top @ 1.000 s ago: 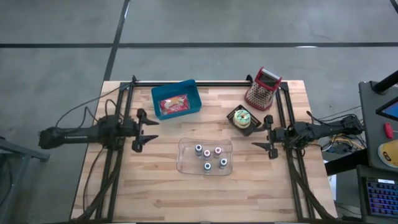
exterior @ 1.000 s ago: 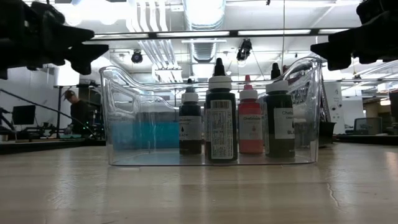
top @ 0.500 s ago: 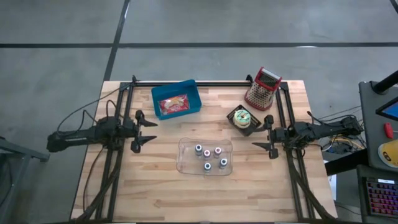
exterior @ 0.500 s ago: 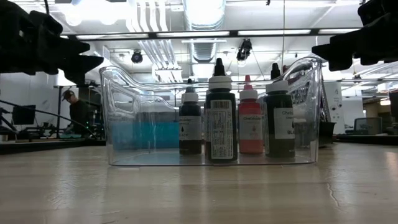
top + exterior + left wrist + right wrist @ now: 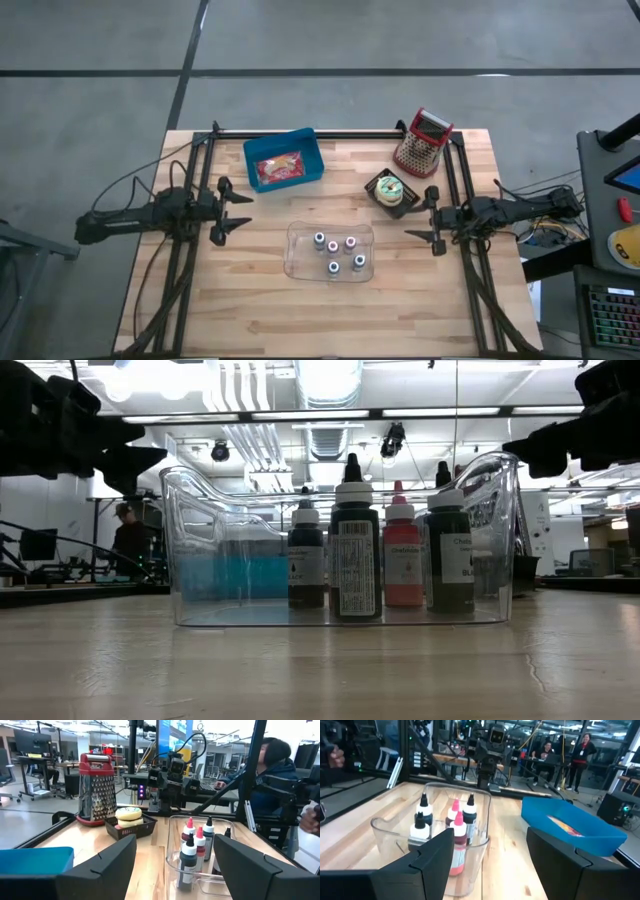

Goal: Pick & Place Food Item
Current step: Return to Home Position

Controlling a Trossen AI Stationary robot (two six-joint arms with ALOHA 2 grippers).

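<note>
Top-down first: both arms are parked out at the sides of the counter (image 5: pixel 250 310). The left gripper (image 5: pixel 247 210) hangs over the left part, pointing toward the middle, fingers spread wide with nothing in them. The right gripper (image 5: pixel 412 220) mirrors it on the right, also spread and empty, just beside the black bin (image 5: pixel 372 183). That bin has a donut (image 5: pixel 391 187) in it, and a red grater (image 5: pixel 423 142) stands right behind it near the far edge. The clear bin (image 5: pixel 303 258) sits mid-counter between the two grippers, well apart from both, with five bottles (image 5: pixel 333 266) standing inside. The blue bin (image 5: pixel 312 150) is at the far left with a packet (image 5: pixel 280 167) in it. From counter level the clear bin fills the middle, with the bottles upright and bunched toward its right half and the blue bin showing through it from behind. Both grippers are dark shapes up in the top corners, well above the counter, and a person (image 5: pixel 125 535) stands way back in the room. The left wrist view looks between its own wide-apart fingers (image 5: pixel 100 865) at the bottles, black bin, donut and grater, with another person seated off past the counter. The right wrist view shows the same gap between its fingers (image 5: pixel 432 862), the clear bin close up and the blue bin beside it.
</note>
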